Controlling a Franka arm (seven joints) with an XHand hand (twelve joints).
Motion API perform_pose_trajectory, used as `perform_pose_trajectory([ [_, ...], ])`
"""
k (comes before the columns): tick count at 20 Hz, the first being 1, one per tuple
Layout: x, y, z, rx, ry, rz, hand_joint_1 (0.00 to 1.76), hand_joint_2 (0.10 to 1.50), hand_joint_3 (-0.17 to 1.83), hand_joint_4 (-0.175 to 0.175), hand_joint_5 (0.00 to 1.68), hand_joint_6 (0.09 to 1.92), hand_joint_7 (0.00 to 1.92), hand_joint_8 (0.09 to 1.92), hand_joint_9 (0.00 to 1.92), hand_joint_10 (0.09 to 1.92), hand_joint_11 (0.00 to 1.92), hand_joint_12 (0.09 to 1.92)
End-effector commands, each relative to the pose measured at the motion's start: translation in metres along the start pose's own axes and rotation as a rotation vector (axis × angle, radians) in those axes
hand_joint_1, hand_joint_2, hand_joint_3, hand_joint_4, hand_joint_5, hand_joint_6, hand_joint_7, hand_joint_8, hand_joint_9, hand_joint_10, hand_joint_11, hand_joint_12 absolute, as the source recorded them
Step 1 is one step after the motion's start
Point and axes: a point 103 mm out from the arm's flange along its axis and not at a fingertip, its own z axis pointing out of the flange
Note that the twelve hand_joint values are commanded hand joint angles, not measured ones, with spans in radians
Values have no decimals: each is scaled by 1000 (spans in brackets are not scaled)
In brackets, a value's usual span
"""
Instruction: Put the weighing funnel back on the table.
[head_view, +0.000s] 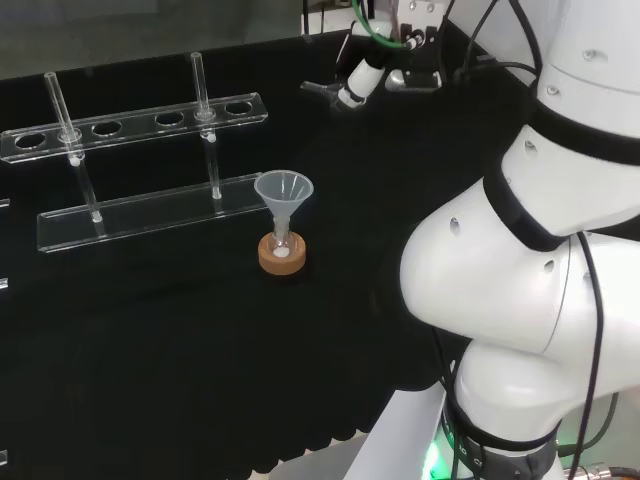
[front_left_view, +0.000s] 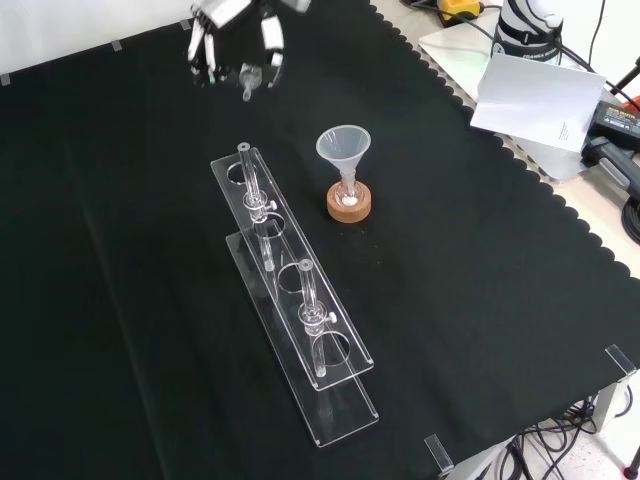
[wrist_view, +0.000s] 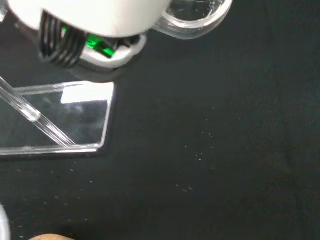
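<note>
My hand (front_left_view: 232, 35): black-and-white, fingers curled round the small clear weighing funnel (wrist_view: 193, 30)
Where: over my black cloth (front_left_view: 480, 300), past the clear plastic tube rack (front_left_view: 296, 300)

The arm (head_view: 520, 260) stretches far out, its hand (front_left_view: 235, 30) raised, fingers (front_left_view: 271, 38) pointing down and curled round the weighing funnel (wrist_view: 195, 31).

We look down at the rack (head_view: 150, 212) from high behind the arm (head_view: 500, 270), again from the front a quarter turn round, and closely at its end from the wrist.
</note>
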Motion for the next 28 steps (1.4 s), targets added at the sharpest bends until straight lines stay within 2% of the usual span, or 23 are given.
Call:
perform_pose_trajectory([
  [1,-28,47,27,84,-112,48,1117,583,847,175,1207,884,484,706,820,434,728,1094],
  [6,-26,58,37,96,-166,68,1117,583,848,175,1207,885,484,706,819,435,728,1093],
  [13,-31,74,55,109,-190,74,1118,581,851,175,1207,888,484,706,819,435,728,1093],
  [15,-15,74,58,104,-215,85,1118,581,852,175,1207,889,484,706,820,435,729,1093],
  [21,-29,89,73,136,-204,81,1119,578,858,175,1206,894,484,707,821,436,732,1093],
  [28,-27,104,98,145,-217,77,1120,574,868,175,1205,900,484,707,821,437,734,1091],
])
